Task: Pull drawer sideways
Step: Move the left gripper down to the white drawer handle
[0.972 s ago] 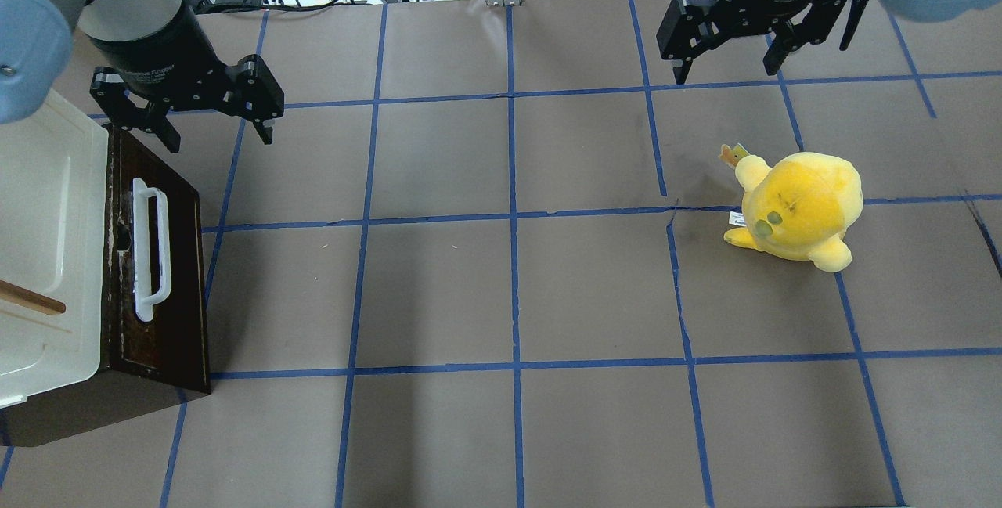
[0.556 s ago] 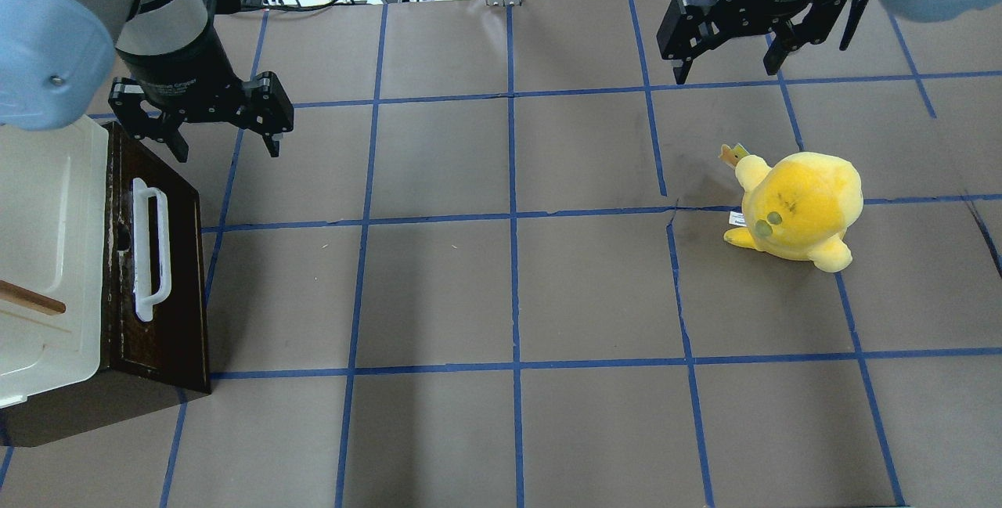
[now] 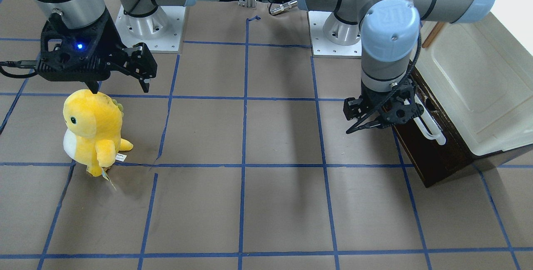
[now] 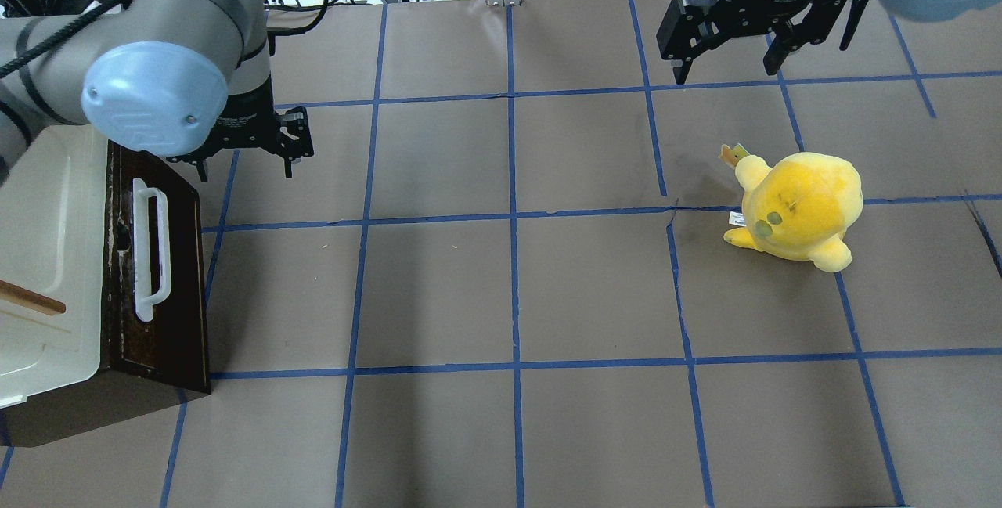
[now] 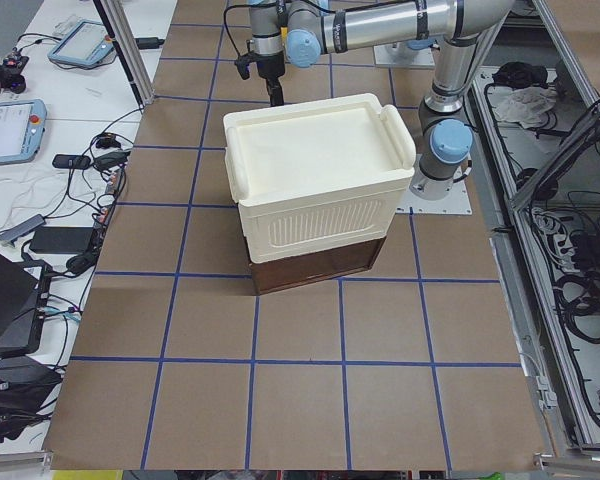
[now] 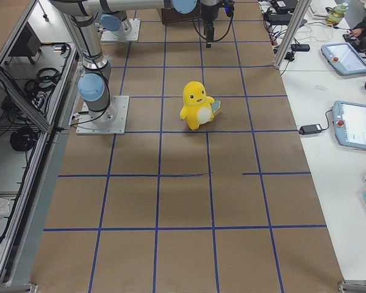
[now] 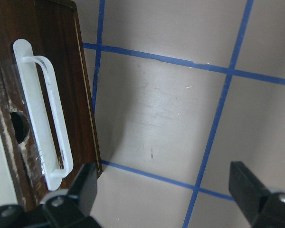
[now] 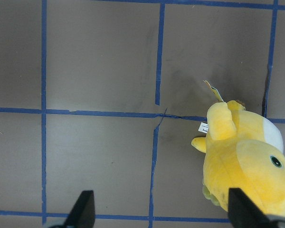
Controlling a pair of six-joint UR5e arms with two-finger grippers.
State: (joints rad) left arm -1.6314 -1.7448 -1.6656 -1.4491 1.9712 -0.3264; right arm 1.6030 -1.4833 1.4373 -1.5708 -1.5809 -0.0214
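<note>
The dark brown drawer (image 4: 176, 289) stands at the table's left edge under a cream-white box, with its white bar handle (image 4: 149, 254) facing the table's middle. It looks pushed in; no pale interior shows. My left gripper (image 4: 246, 167) is open and empty, well above the table beside the far end of the drawer front, clear of the handle. In the left wrist view the handle (image 7: 42, 118) lies left of the open gripper (image 7: 166, 199). My right gripper (image 4: 724, 62) is open and empty at the far right. The drawer (image 3: 433, 153) and left gripper (image 3: 381, 122) also show in the front view.
The cream-white plastic box (image 4: 47, 242) sits on top of the drawer cabinet, with a wooden stick (image 4: 31, 298) on it. A yellow plush toy (image 4: 798, 207) stands at the right, just below my right gripper (image 3: 120, 87). Blue tape lines grid the brown table (image 4: 509, 297).
My left gripper has moved right and nearer, dropped lower, and its wrist has swung round beside the drawer's far end. The right arm, plush and drawer have not moved.
</note>
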